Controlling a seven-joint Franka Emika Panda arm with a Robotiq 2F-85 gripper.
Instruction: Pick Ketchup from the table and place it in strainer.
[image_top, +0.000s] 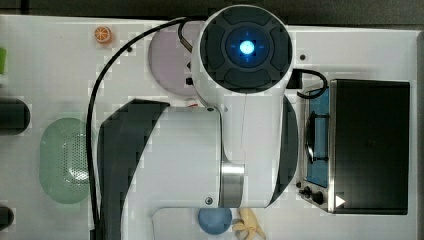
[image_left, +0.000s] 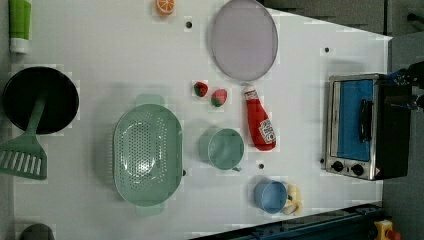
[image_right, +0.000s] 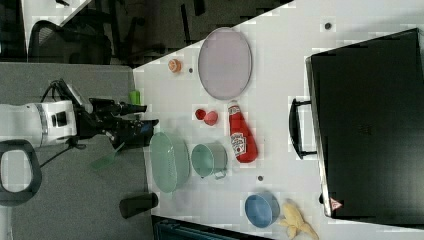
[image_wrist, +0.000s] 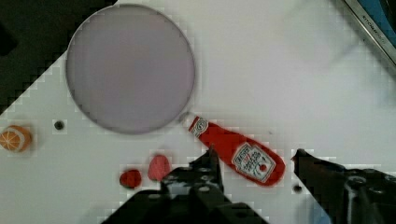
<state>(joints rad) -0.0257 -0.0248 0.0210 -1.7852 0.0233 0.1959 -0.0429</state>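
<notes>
From my station I count one ketchup (image_left: 259, 122), one strainer (image_left: 147, 150), two strawberries (image_left: 210, 93), one lilac plate (image_left: 243, 39), one green mug (image_left: 223, 148), one blue cup (image_left: 270, 196), one peeled banana (image_left: 293, 199), one orange slice (image_left: 164, 6) and one toaster oven (image_left: 361, 126), all on the white table (image_left: 100, 45). The ketchup lies flat on its side, its cap just off the plate's rim, the strawberries to the left view's left of it and the mug just beside its base. The strainer sits well apart from the ketchup, with the mug between them. I see bare table between the ketchup and the oven, and a wide bare stretch above the strainer in the left view; the blue cup and banana sit close to the table's edge. The top view has the arm covering the middle of the table, so I read the strainer (image_top: 64, 160) and oven (image_top: 360, 145) there, while the left view gives me the ketchup. Through the wrist view the gripper (image_wrist: 254, 161) has its fingers spread wide and holds nothing, one finger on each side of the ketchup (image_wrist: 238, 151) as seen there.
</notes>
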